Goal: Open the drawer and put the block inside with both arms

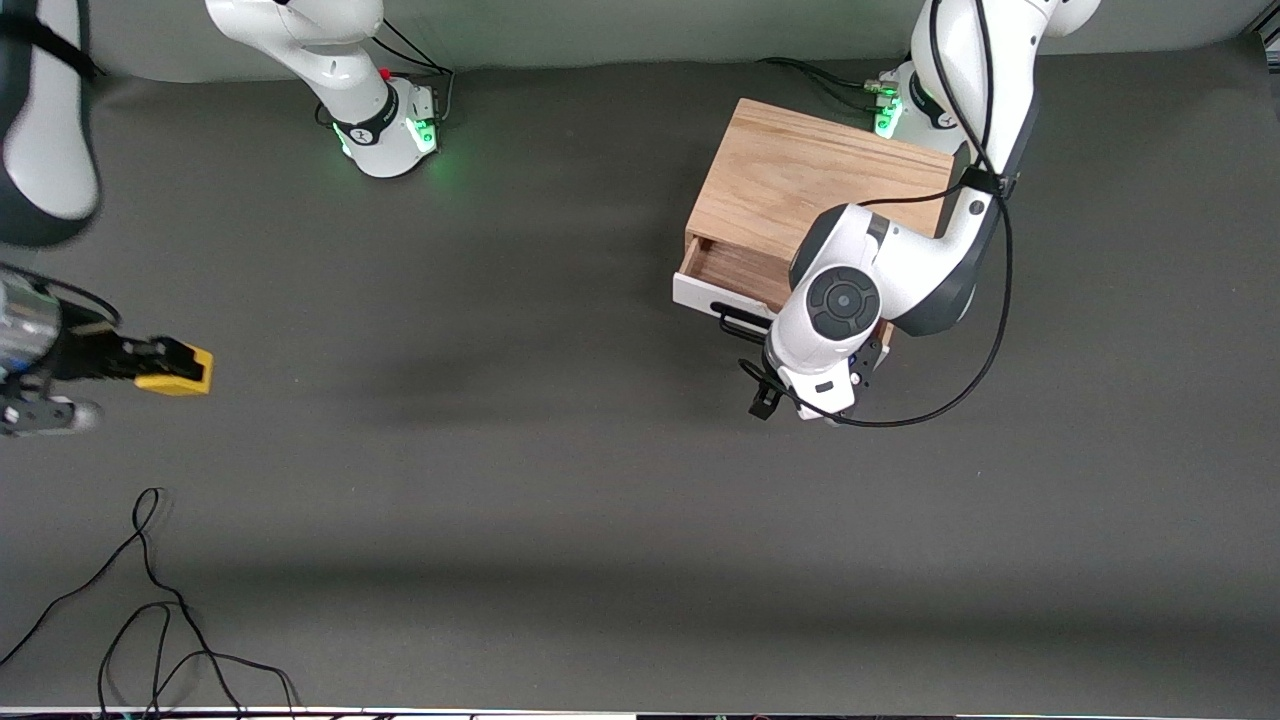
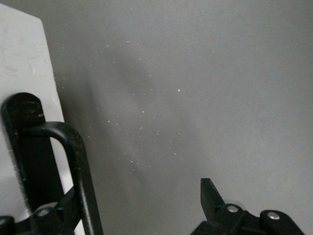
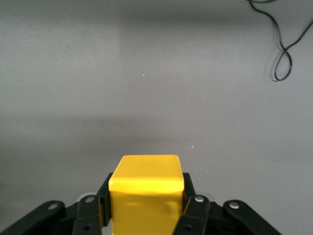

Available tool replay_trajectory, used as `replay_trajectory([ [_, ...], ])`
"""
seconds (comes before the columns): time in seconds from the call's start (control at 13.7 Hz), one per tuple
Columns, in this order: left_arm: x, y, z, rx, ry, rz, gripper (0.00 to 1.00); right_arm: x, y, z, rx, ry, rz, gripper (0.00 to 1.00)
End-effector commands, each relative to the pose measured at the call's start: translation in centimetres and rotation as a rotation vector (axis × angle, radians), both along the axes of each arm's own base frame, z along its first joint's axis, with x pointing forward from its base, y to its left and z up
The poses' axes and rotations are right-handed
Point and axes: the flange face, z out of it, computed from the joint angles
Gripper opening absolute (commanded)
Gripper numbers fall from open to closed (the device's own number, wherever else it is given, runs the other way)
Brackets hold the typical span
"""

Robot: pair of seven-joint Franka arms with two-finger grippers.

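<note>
The light-wood cabinet stands near the left arm's base. Its drawer is pulled partly out, with the white front panel and black bar handle showing. My left gripper is at the handle and open. In the left wrist view the handle stands against the white panel, close to one side of the left gripper; one fingertip shows clear of it. My right gripper is shut on the yellow block over the right arm's end of the table. In the right wrist view the block sits between the fingers.
Loose black cables lie on the grey table near the front camera at the right arm's end, and show in the right wrist view. The left arm's wrist hangs over the open drawer. Bare grey tabletop spans between block and cabinet.
</note>
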Motion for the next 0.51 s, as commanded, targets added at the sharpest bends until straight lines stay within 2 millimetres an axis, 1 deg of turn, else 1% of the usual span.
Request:
replay_trajectory([
  [0.0,1.3,-1.1,0.7,-0.06,-0.132,-0.008,1.0,-1.9,0.2,2.5,0.007,0.005,-0.004,0.31],
  [0.22,1.9,-1.1,1.8,-0.087,-0.176,0.005,1.0,-4.5,1.2,3.1,0.007,0.013,-0.038,0.31],
  [0.29,2.5,-1.3,2.6,-0.104,-0.197,0.015,1.0,-5.2,1.7,3.0,0.006,0.018,-0.065,0.31],
  [0.37,3.0,-1.4,3.5,-0.113,-0.209,0.019,1.0,-5.5,3.0,2.8,0.003,0.019,-0.078,0.31],
  [0.44,3.2,-1.6,4.0,-0.112,-0.207,0.02,1.0,-5.6,4.2,2.5,0.001,0.015,-0.078,0.31],
])
